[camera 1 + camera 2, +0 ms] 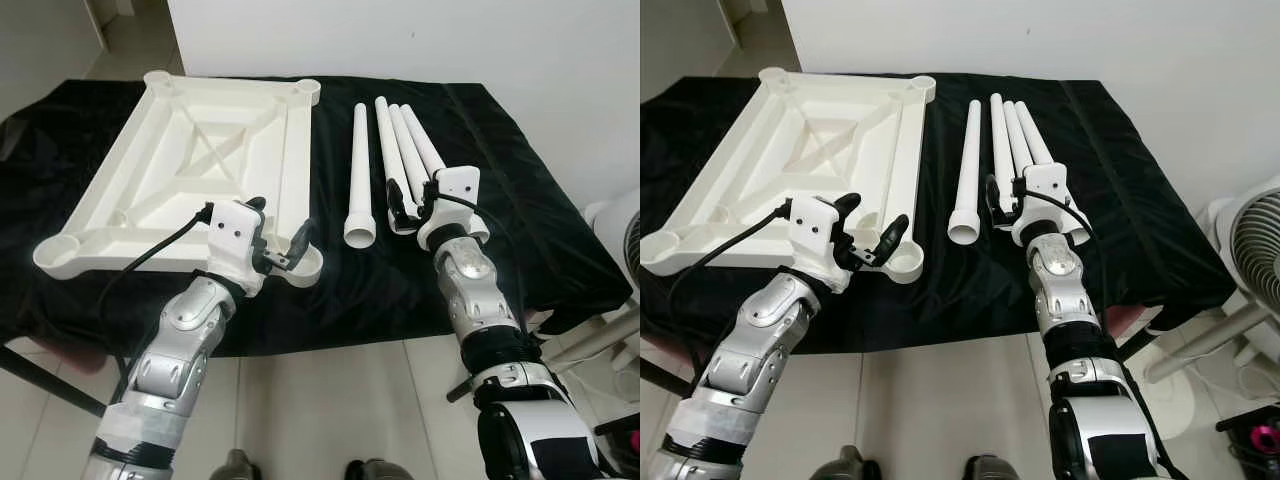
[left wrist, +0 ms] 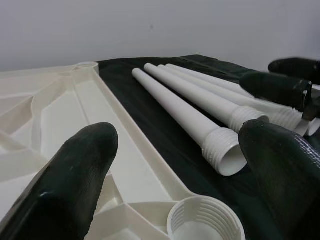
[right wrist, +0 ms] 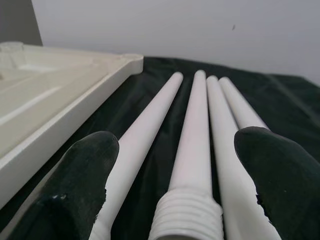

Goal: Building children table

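Left eye view: the left end effector [image 1: 278, 238] hovers with its fingers spread wide and empty, directly above the near right corner socket [image 1: 308, 266] of the inverted white tabletop [image 1: 200, 160], which lies underside up on the black-draped surface [image 1: 500, 200] so that its threaded sockets face upward to receive the legs. The right end effector [image 1: 410, 205] is also open and empty, poised over the threaded ends of the grouped legs [image 1: 405, 150]; a separate leg [image 1: 359, 170] lies just beside the group, between it and the tabletop. Right eye view: the same layout is confirmed; a fan [image 1: 1250, 250] stands beyond the surface on the outer side of the right arm. Left wrist view: the two black fingers [image 2: 65, 180] frame the open corner socket [image 2: 205, 222] just ahead, with the threaded end of the nearest leg [image 2: 222, 150] a little beyond it. Right wrist view: the open fingers [image 3: 75, 185] straddle the legs, with one threaded end [image 3: 187, 215] centred between them. Judgement: the legs lie parallel with threads toward the robot for easy pick-up, and the grasp on the first leg is not yet made.
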